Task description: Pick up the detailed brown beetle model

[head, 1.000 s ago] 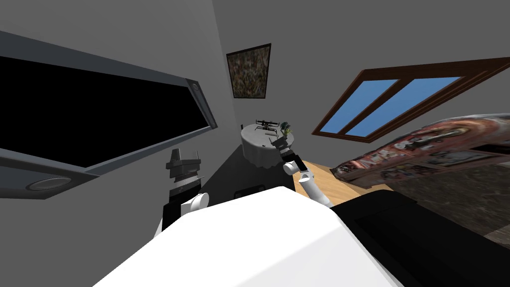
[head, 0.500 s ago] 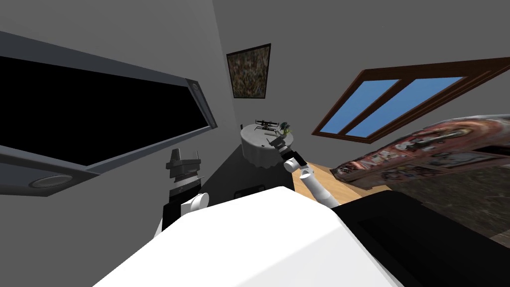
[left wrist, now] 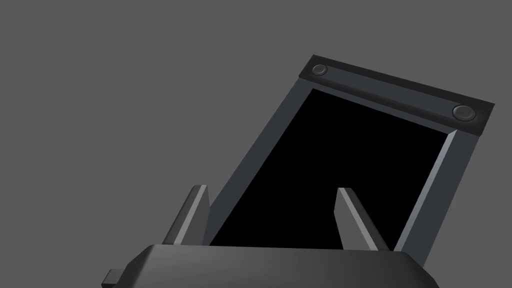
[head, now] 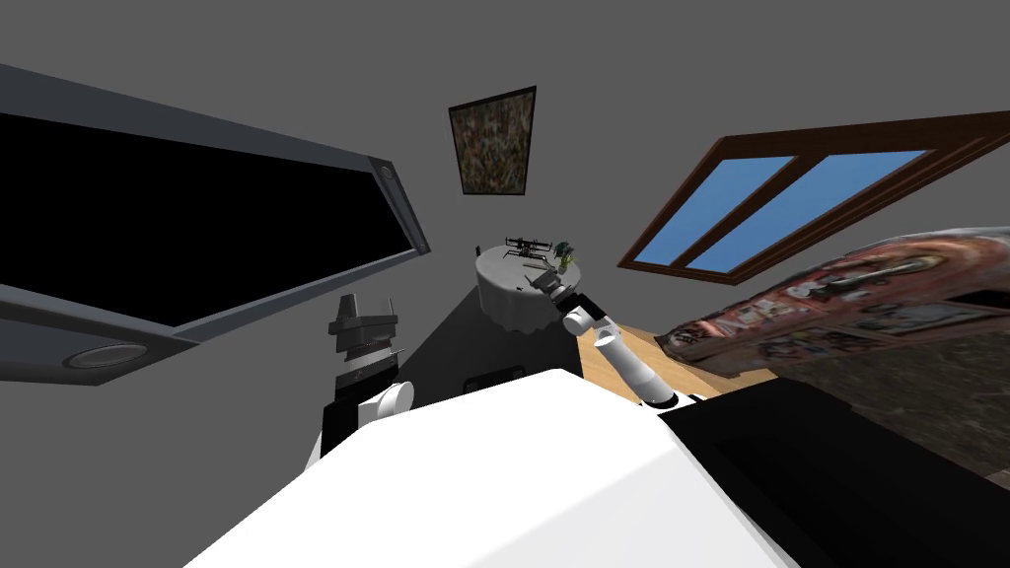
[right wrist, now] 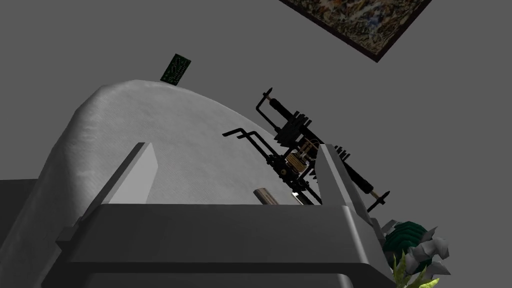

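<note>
Right end effector (right wrist: 233, 145), fingers wide apart, hovers at the near edge of the round white-draped tabletop (right wrist: 150, 120). A black mechanical device with rods and a coil lies farther on, ahead of one finger, untouched.

No words or numbers can be read. The green card (right wrist: 175, 69), at about 11 o'clock from the right gripper (right wrist: 235, 145), carries pale marks too small to make out.

Head view sees table (head: 505, 296) from afar; right wrist view close.
</note>
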